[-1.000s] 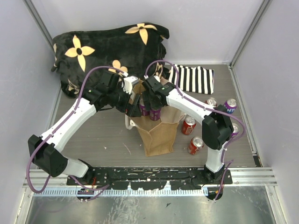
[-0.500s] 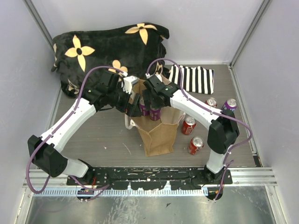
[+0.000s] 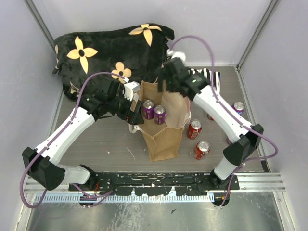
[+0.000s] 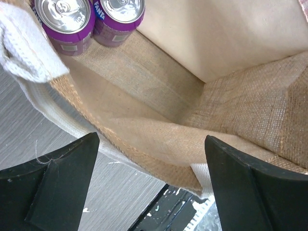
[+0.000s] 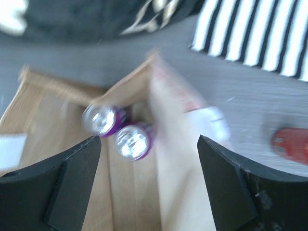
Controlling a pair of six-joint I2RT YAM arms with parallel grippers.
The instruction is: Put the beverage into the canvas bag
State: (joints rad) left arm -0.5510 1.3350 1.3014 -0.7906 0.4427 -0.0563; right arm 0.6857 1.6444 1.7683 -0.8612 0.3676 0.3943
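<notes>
I see a black blanket [image 3: 110, 48] with tan flower shapes bunched at the back left of the grey wood-grain bench [image 3: 106, 139], up against the corner walls. Just right of it lies a black-and-white striped cloth [image 3: 214, 83], flat on the bench, only partly visible to me

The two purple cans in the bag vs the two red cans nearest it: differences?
Colour: purple cans purple, red cans red. Place: purple cans stand inside the canvas bag; red cans sit outside on the table. Spacing: purple cans touch; red cans stand apart. Both pairs look upright, silver tops up.
</notes>
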